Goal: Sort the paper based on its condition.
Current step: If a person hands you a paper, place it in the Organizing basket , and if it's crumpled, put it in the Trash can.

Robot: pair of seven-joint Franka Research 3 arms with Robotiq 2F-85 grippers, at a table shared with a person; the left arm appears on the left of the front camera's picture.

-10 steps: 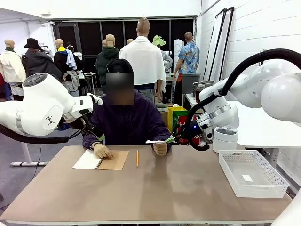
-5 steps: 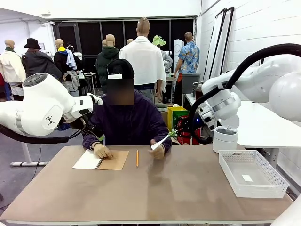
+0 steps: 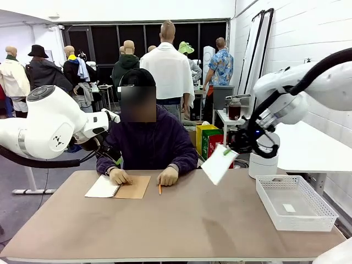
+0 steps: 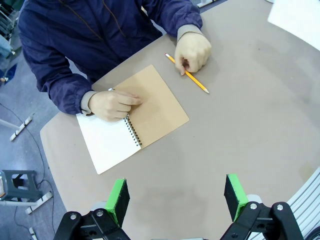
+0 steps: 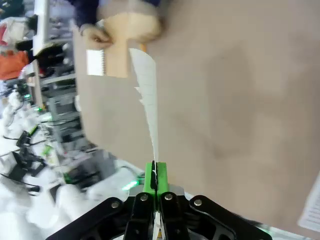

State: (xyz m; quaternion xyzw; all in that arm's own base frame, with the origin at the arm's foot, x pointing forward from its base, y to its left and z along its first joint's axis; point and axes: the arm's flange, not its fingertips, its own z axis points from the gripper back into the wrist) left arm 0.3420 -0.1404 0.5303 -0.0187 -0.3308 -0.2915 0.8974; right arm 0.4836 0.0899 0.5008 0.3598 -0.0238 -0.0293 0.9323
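Paper hangs pinched in right end effector, near basket; left end effector gapes over notebook.

White paper, green pads, tan table.
The sheet between the black right gripper's green pads is plain white. Beyond the left gripper's fingers lie a notebook with brown cover and white page, a yellow pencil and dark blue sleeves.

The front view looks level across the table; both wrist views look down on it, sharing the notebook.
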